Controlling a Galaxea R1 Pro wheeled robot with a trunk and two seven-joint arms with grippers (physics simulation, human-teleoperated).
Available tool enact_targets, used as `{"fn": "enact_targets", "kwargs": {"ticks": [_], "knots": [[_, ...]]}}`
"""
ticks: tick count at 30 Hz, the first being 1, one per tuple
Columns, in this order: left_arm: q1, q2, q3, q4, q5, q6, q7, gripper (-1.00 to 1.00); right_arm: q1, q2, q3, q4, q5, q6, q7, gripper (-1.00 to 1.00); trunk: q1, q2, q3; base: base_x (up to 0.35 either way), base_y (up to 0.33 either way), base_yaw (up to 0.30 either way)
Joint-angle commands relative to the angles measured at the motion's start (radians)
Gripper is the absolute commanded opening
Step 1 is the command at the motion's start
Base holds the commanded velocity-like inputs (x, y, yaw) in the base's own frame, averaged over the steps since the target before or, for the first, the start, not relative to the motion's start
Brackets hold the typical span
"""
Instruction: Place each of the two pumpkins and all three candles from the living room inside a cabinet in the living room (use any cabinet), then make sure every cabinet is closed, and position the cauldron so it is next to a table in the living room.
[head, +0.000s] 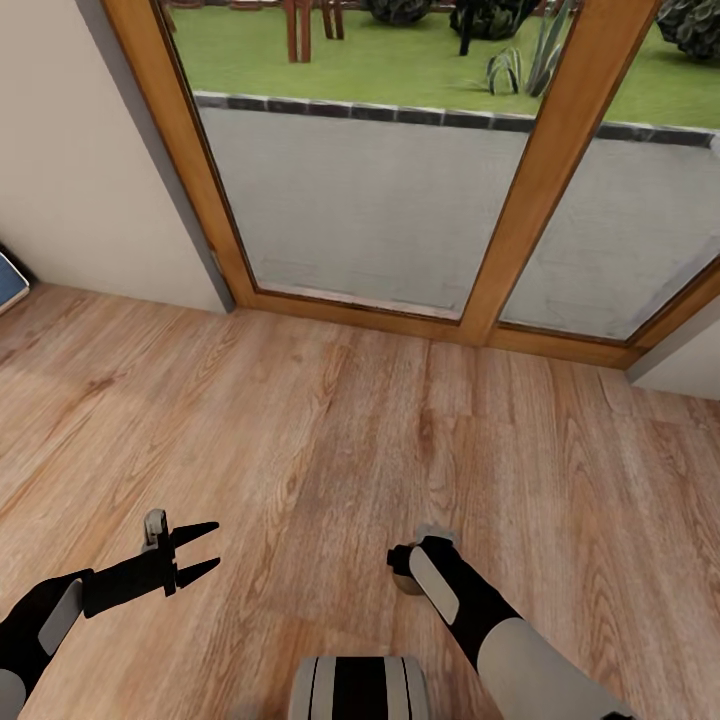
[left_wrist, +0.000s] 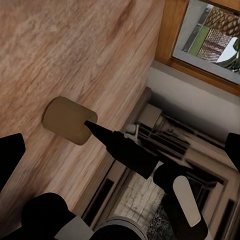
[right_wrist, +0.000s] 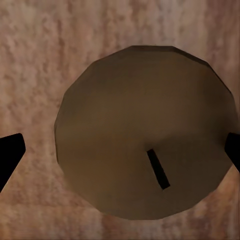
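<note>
An olive-grey candle (right_wrist: 140, 125) stands on the light wood plank floor, seen from straight above with its dark wick (right_wrist: 158, 169). My right gripper (right_wrist: 120, 150) points down over it, open, with one black fingertip at each side of the stub. In the head view the candle (head: 407, 584) peeks out under the right gripper (head: 405, 568). The left wrist view shows the candle (left_wrist: 67, 120) with a right fingertip (left_wrist: 100, 131) against its side. My left gripper (head: 197, 551) hangs open over bare floor, nothing between its fingers. Pumpkins, cauldron, cabinet and table are out of view.
A glass patio door in a wooden frame (head: 520, 200) stands ahead, with paving and lawn beyond. A pale wall (head: 80, 180) runs at the left, with a blue object (head: 8, 282) at its foot. My own base (head: 360, 688) sits at the bottom.
</note>
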Motion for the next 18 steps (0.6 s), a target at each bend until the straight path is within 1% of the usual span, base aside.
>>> {"fn": "enact_targets", "kwargs": {"ticks": [1, 8, 12, 14, 18], "knots": [[0.000, 0.000, 0.000, 0.001, 0.000, 0.000, 0.000, 1.00, 0.000, 0.000, 0.001, 0.055, -0.010, -0.010, 0.027, 1.00, 0.001, 0.000, 0.000, 0.000, 0.000, 0.000], [0.000, 0.000, 0.000, 0.000, 0.000, 0.000, 0.000, 1.00, 0.000, 0.002, 0.001, 0.057, -0.006, -0.010, 0.021, 1.00, 0.001, 0.000, 0.000, 0.000, 0.000, 0.000], [0.000, 0.000, 0.000, 0.000, 0.000, 0.000, 0.000, 1.00, 0.000, 0.005, 0.001, 0.057, -0.006, -0.010, -0.001, 1.00, 0.001, 0.000, 0.000, 0.000, 0.000, 0.000], [0.000, 0.000, 0.000, 0.000, 0.000, 0.000, 0.000, 1.00, 0.000, 0.018, 0.001, 0.056, -0.006, -0.010, -0.027, 1.00, 0.001, 0.000, 0.000, 0.000, 0.000, 0.000], [0.000, 0.000, 0.000, 0.000, 0.000, 0.000, 0.000, 1.00, 0.000, 0.026, 0.001, 0.056, -0.006, -0.009, -0.054, 1.00, 0.001, 0.000, 0.000, 0.000, 0.000, 0.000]]}}
